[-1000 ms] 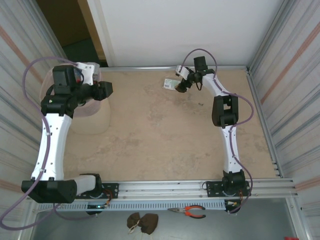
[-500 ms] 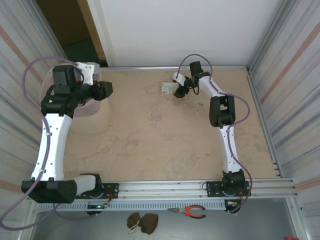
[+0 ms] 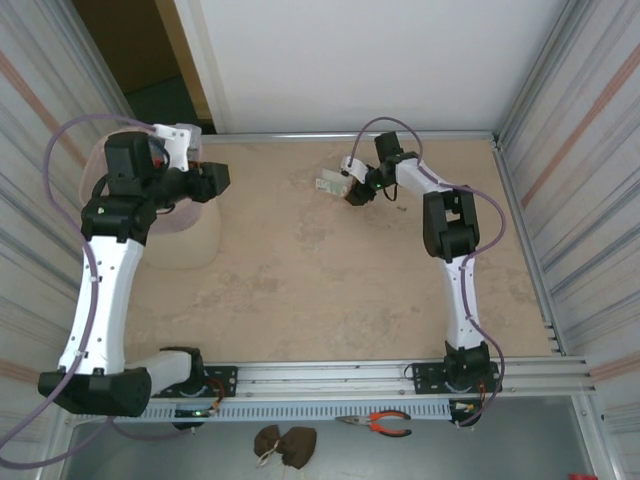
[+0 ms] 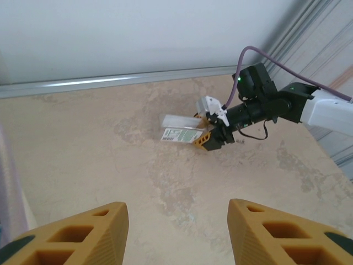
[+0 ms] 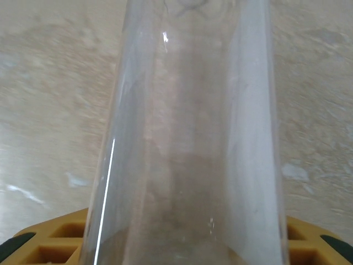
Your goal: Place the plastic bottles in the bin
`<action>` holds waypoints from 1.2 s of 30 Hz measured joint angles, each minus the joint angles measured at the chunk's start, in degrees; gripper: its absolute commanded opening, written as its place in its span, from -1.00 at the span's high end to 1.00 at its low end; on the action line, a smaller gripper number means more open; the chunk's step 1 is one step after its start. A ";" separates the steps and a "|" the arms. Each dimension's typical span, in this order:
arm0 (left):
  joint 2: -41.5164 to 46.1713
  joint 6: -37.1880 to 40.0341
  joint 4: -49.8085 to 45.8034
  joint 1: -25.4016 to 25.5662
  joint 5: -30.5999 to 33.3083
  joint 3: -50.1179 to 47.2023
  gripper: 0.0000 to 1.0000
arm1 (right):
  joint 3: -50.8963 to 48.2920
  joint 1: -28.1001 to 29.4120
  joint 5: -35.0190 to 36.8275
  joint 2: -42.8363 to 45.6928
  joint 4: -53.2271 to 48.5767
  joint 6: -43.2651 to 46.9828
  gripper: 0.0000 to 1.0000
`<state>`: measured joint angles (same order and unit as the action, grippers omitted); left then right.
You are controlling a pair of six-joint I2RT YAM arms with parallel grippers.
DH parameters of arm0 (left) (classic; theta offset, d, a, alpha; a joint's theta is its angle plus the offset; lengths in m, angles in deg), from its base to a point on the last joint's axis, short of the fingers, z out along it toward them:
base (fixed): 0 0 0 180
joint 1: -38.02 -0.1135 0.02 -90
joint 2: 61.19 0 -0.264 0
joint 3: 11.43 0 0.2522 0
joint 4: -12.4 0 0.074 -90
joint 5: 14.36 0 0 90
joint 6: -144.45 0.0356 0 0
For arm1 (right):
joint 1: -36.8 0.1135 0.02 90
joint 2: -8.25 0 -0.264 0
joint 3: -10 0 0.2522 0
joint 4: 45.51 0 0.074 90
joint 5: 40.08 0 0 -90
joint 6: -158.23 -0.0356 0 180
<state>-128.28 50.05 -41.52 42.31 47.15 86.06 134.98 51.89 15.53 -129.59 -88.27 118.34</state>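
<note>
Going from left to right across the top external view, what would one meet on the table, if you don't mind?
First the bin, then the plastic bottle, then the right gripper at the bottle's end.

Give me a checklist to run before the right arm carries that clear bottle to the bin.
1. The bottle sits between the fingers of the right hand: ok.
2. Grip firmly closed: ok.
3. The bottle is off the table: not ok, it lies there on its side.
4. The left hand is open and empty: ok.
5. The mouth of the bin is free: not ok, the left arm hangs over it.
</note>
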 measured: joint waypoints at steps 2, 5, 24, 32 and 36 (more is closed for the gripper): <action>0.42 -0.63 0.87 0.87 0.00 -0.61 -0.04 | -5.07 0.68 0.00 4.04 2.10 -1.11 0.21; 0.81 -1.99 2.45 2.21 0.00 -1.84 -0.13 | -12.41 1.66 -0.02 10.51 5.27 -3.45 0.23; 4.42 -22.97 18.40 10.51 2.73 -11.91 -0.66 | -42.40 15.58 6.16 46.75 30.16 -28.96 0.25; 4.37 -33.38 23.87 13.03 3.93 -14.45 -0.70 | -43.54 20.76 12.35 54.21 32.50 -31.98 0.24; 4.00 -37.18 27.02 15.63 5.14 -14.93 -0.70 | -43.54 21.94 14.14 56.61 32.52 -32.13 0.24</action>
<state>-124.28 12.87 -14.50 57.94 52.29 71.13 91.45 73.83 29.67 -72.99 -55.75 86.21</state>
